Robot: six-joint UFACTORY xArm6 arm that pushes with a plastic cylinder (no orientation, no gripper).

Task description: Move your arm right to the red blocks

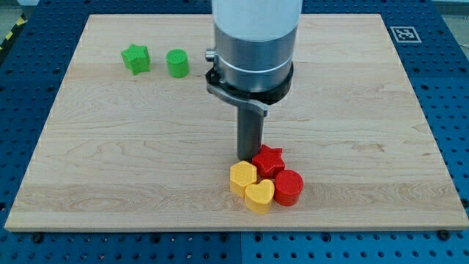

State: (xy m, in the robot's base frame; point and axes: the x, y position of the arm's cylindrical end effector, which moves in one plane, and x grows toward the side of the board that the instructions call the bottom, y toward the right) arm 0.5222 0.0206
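A red star block (268, 160) and a red round block (288, 186) sit low on the board, right of centre. They touch two yellow blocks: a hexagon (243, 177) and a heart (259, 196). My tip (249, 158) stands just above this cluster, right behind the hexagonal yellow block and against the red star's left side. The rod's very end is partly hidden by the blocks.
A green star block (135, 59) and a green round block (177, 63) sit at the view's top left. The wooden board (366, 110) lies on a blue perforated table, with a marker tag (402, 34) at its top right corner.
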